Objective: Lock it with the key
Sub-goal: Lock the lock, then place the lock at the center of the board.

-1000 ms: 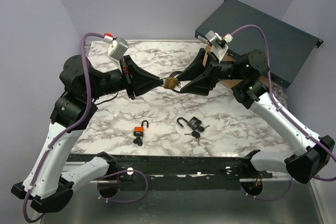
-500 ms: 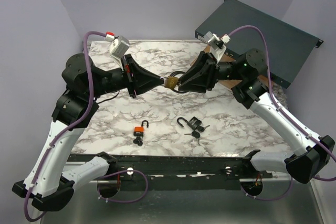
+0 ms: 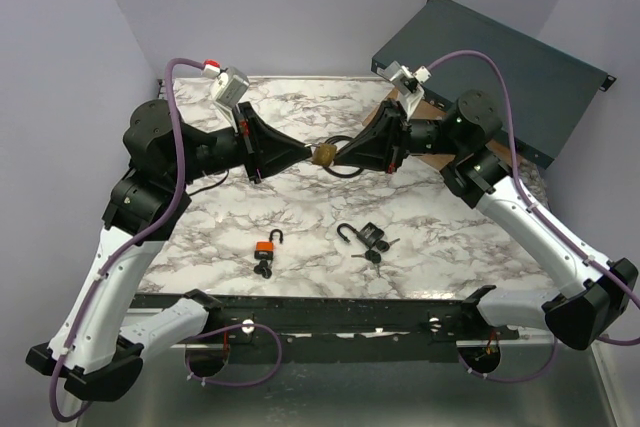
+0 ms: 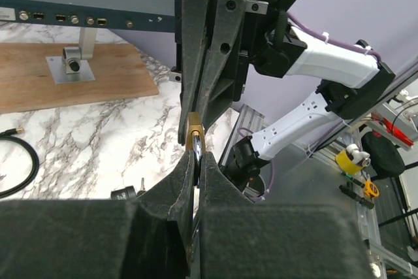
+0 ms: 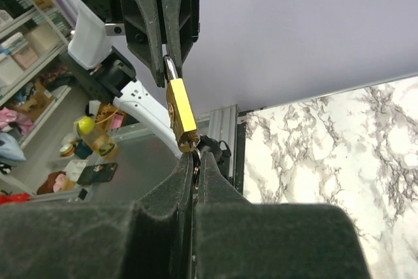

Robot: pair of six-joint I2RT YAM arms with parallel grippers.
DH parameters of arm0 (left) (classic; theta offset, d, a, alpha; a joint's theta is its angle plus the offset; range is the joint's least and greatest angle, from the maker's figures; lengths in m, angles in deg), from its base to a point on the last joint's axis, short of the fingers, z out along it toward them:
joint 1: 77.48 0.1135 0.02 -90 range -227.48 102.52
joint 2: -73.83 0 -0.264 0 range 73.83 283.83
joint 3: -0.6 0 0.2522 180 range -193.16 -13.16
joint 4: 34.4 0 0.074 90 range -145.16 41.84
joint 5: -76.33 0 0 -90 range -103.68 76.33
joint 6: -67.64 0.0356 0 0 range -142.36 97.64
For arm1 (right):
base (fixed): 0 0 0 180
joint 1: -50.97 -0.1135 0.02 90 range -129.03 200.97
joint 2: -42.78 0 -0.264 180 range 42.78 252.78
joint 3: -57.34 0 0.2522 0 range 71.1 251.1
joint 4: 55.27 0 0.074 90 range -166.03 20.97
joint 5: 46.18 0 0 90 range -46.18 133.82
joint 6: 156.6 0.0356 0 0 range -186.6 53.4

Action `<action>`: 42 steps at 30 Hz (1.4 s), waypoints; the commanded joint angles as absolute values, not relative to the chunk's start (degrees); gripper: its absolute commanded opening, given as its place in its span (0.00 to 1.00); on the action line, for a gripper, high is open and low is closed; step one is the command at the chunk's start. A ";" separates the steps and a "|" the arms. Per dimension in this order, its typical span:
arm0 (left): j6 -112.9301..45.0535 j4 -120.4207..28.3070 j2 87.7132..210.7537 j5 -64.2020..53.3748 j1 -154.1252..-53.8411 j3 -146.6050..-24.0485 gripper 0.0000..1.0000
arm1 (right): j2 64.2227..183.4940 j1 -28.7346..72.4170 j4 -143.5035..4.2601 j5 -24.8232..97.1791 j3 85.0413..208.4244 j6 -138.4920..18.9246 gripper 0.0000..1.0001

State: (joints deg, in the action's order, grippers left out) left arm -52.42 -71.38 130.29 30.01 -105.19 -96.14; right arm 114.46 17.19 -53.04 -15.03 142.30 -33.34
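Brass padlock (image 3: 325, 156) midair: left tool (image 3: 308, 155) pinches shackle (image 5: 170, 66); right tool (image 3: 340, 155) pressed together at base; key hidden.

White marbled surface with two loose padlocks near its front edge

The surface (image 3: 300, 209) carries an orange padlock (image 3: 266, 246) left of centre, shackle swung open, with dark keys (image 3: 263, 269) just beside it on the near side. To its right, apart from it, lies a black padlock (image 3: 366, 236), shackle also open, a key bunch (image 3: 373, 256) close against it. Toward the far right corner sits a wooden board (image 4: 72, 83) bearing a metal bracket (image 4: 70, 63); a black cable (image 4: 16, 161) curls on the marble nearby.
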 commanded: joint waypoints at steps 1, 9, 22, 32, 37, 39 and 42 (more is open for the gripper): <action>-51.72 -70.54 129.14 28.96 -102.76 -95.91 0.00 | 112.57 17.31 -58.84 -11.13 142.64 -37.50 0.01; -51.80 -70.05 128.50 31.89 -97.02 -94.54 0.00 | 109.81 17.33 -64.30 -6.19 139.24 -42.40 0.01; -66.95 -59.16 132.19 24.05 -89.45 -76.10 0.00 | 114.02 17.31 -83.12 24.43 140.42 -47.00 0.01; -72.63 -48.64 144.51 17.11 -88.73 -63.07 0.00 | 124.77 11.33 -84.59 40.43 141.32 -45.34 0.01; -74.04 -41.80 154.76 16.43 -88.73 -59.26 0.00 | 134.74 9.09 -81.68 43.00 143.71 -43.94 0.01; -75.39 -39.40 158.24 16.82 -88.72 -58.26 0.00 | 138.13 8.64 -81.34 43.59 145.34 -43.86 0.01; -76.20 -37.70 162.47 15.74 -88.73 -57.80 0.00 | 141.92 8.53 -80.87 43.59 147.13 -43.79 0.01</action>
State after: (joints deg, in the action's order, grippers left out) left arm -73.73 -45.22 159.28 17.39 -89.06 -58.28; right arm 138.41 8.69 -82.28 40.00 143.57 -44.47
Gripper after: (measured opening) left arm 0.009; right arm 0.016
